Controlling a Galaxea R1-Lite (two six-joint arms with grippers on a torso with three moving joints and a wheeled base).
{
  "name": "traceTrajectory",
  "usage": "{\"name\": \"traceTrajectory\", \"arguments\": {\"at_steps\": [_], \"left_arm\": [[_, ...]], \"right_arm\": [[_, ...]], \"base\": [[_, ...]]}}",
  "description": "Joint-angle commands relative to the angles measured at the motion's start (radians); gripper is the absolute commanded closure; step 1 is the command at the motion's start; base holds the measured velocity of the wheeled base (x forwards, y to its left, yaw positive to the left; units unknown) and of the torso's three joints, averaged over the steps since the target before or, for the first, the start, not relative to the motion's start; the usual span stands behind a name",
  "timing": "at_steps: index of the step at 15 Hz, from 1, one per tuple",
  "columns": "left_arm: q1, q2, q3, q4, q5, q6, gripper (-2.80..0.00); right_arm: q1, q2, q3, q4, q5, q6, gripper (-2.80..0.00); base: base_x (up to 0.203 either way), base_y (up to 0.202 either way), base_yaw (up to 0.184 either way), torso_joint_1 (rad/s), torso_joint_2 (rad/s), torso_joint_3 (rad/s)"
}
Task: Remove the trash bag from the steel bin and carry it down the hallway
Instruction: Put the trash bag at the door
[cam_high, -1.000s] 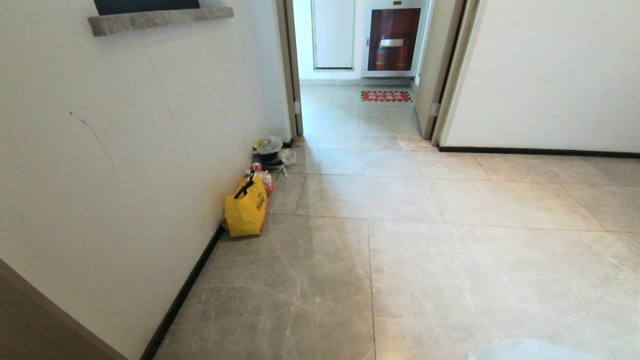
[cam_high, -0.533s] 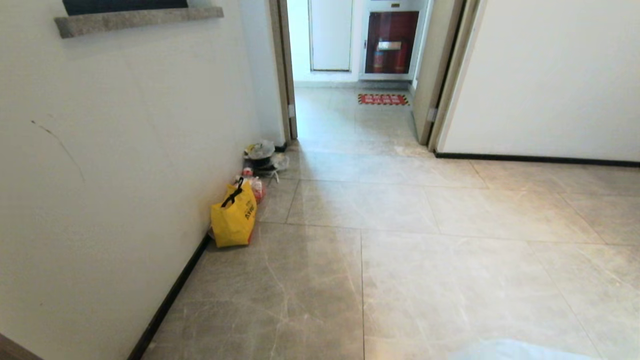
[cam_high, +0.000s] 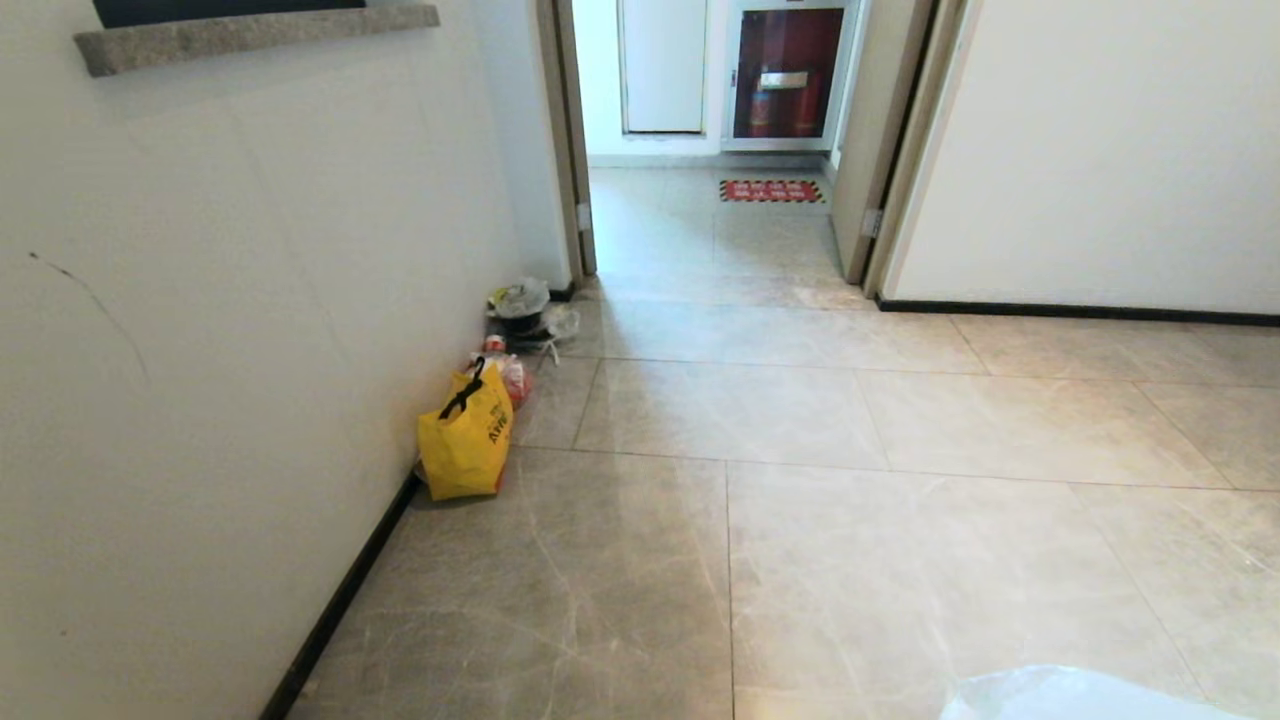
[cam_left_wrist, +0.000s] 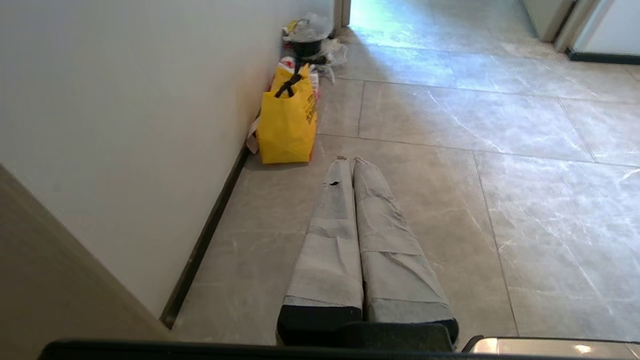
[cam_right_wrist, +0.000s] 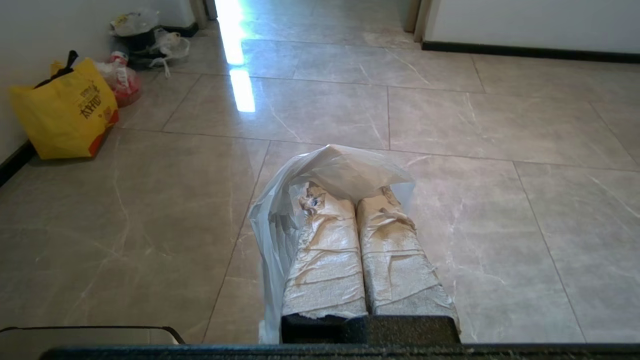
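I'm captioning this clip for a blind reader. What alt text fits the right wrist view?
The right gripper, shut, holds a thin white trash bag draped over its wrapped fingers above the glossy tiled hallway floor. A yellow shopping bag and other bagged rubbish sit along the wall.

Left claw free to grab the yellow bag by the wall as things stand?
Probably not yet. The left claw is shut and empty with bare floor ahead, so nothing blocks it, but the yellow bag stands apart from it, ahead by the wall.
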Motion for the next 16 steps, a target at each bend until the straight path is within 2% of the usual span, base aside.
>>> {"name": "traceTrajectory", "arguments": {"at_steps": [1, 7, 16], "left_arm": [[0.000, 0.002, 0.000, -0.001, 0.001, 0.000, 0.00], [0.000, 0.000, 0.000, -0.001, -0.001, 0.008, 0.00], [0.000, 0.001, 0.000, -0.001, -0.001, 0.006, 0.00]], "right_arm": [[0.000, 0.001, 0.000, 0.000, 0.000, -0.001, 0.00], [0.000, 0.001, 0.000, 0.000, 0.000, -0.001, 0.00], [0.000, 0.001, 0.000, 0.000, 0.000, -0.001, 0.00]], "base": [[0.007, 0.053, -0.002, 0.003, 0.01, 0.002], [0.001, 0.142, 0.001, 0.003, 0.00, 0.003], [0.000, 0.000, 0.000, 0.000, 0.00, 0.000]]}}
